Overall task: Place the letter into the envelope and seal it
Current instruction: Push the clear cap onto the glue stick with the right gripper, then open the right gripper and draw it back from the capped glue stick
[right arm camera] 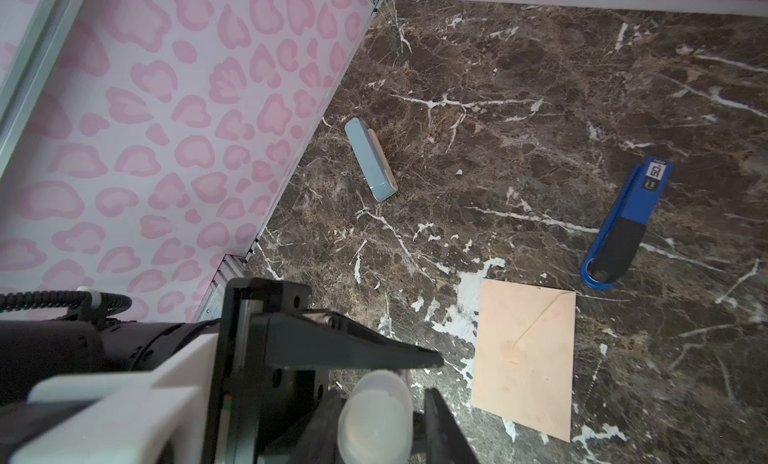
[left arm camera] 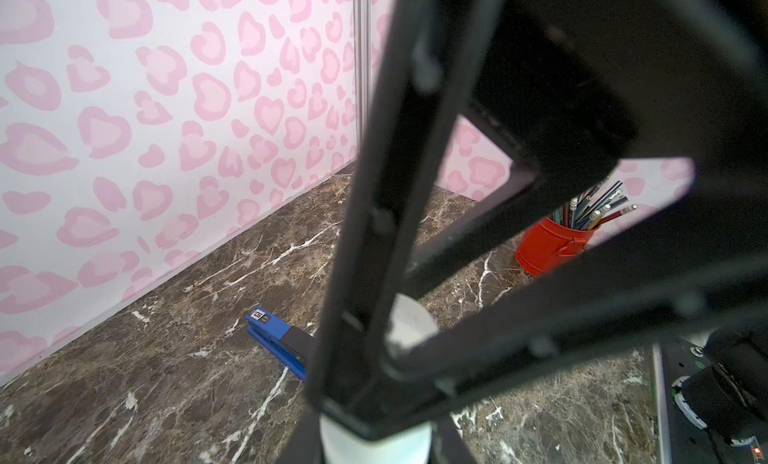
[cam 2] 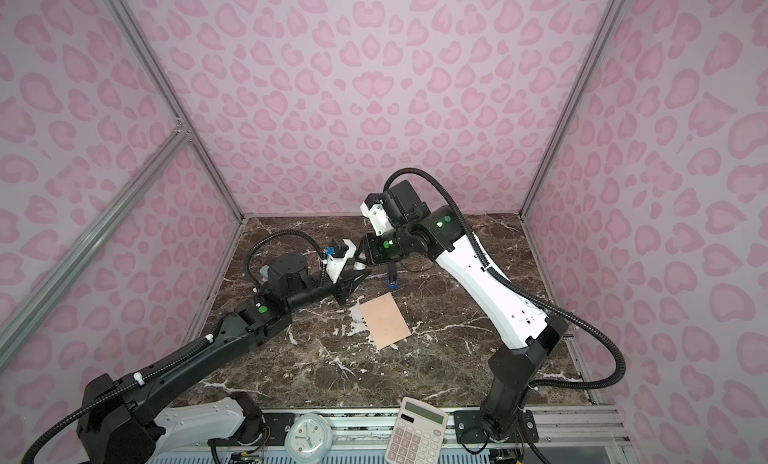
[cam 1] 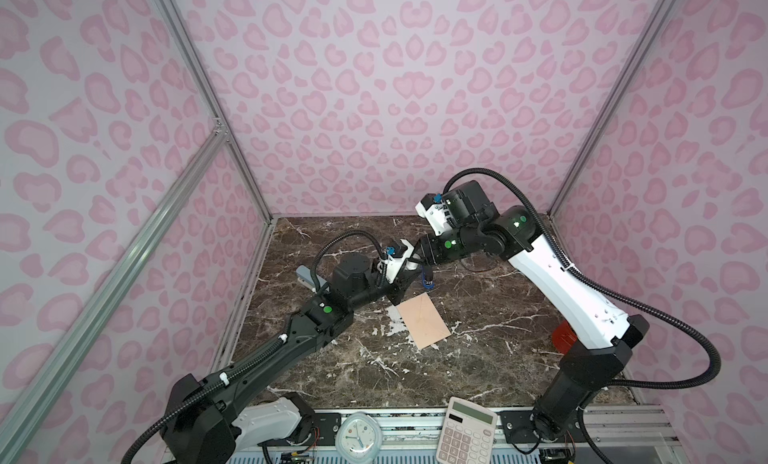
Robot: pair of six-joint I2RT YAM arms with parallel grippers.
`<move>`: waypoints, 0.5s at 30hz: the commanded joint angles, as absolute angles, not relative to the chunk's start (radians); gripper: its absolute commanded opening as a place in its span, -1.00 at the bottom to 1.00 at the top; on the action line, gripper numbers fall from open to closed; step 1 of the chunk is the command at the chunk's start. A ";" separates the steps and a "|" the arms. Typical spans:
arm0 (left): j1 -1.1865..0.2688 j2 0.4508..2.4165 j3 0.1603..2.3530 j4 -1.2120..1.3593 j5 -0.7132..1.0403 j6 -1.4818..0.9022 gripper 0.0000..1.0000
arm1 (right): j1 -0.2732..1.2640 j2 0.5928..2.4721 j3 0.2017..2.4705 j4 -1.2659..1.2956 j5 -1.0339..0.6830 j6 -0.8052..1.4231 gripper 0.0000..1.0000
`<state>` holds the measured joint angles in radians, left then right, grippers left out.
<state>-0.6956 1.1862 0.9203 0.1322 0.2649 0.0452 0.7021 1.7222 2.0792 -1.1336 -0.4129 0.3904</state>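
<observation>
Two robot arms meet over the back half of a dark marble table (cam 1: 498, 358) in both top views. We see the peach envelope (cam 1: 424, 320) lying flat and slanted near the table's middle, with neither gripper touching it. The left gripper (cam 1: 405, 277) and the right gripper (cam 1: 420, 258) come tip to tip just behind it, with a short white tube (cam 1: 412, 265) between them. A blue stapler (cam 1: 428, 280) lies just beyond the envelope's far corner, a small grey-blue block (cam 1: 305, 277) sits near the left wall, a red cup (cam 1: 563, 337) shows behind the right arm, and a clock (cam 1: 357, 439) and a calculator (cam 1: 465, 433) rest at the front rail. In the left wrist view, the white tube (left arm camera: 374, 441) sits clamped between the left gripper's own fingers (left arm camera: 297, 445). The right gripper's black triangular fingers (left arm camera: 374, 192) cross close in front, blurred. Behind them we see the blue stapler (left arm camera: 274, 337) on the marble and the red cup (left arm camera: 548, 246) full of pencils (left arm camera: 598, 204). In the right wrist view, the tube (right arm camera: 374, 416) stands between the right gripper's fingers (right arm camera: 444, 433); we cannot tell whether they press on it. One left finger (right arm camera: 353, 350) ends just beside the tube's end. The envelope (right arm camera: 528, 358) lies flat with its pointed flap folded down. The blue stapler (right arm camera: 619, 229) is near one corner but apart from it, and the grey-blue block (right arm camera: 370, 163) lies well away by the wall.
</observation>
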 commanded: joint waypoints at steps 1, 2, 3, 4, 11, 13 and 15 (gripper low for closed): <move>-0.697 1.186 0.930 0.238 0.279 0.054 -0.92 | 0.685 1.720 2.077 -1.143 -0.327 0.406 -0.30; -0.698 1.188 0.931 0.238 0.281 0.054 -0.92 | 0.682 1.720 2.077 -1.139 -0.328 0.409 -0.29; -0.698 1.190 0.933 0.238 0.282 0.054 -0.91 | 0.679 1.718 2.076 -1.134 -0.330 0.412 -0.29; -0.699 1.192 0.934 0.239 0.284 0.054 -0.91 | 0.675 1.716 2.076 -1.128 -0.330 0.416 -0.29; -0.699 1.198 0.928 0.245 0.290 0.055 -0.91 | 0.642 1.700 2.055 -1.064 -0.355 0.452 -0.25; -0.698 1.198 0.926 0.245 0.290 0.054 -0.92 | 0.631 1.694 2.051 -1.033 -0.363 0.468 -0.25; -0.699 1.198 0.923 0.245 0.290 0.054 -0.91 | 0.621 1.691 2.049 -1.009 -0.370 0.480 -0.24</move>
<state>-0.7002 1.2003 0.9222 0.1814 0.2768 0.0456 0.6323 1.6939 2.0556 -1.0702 -0.4160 0.4549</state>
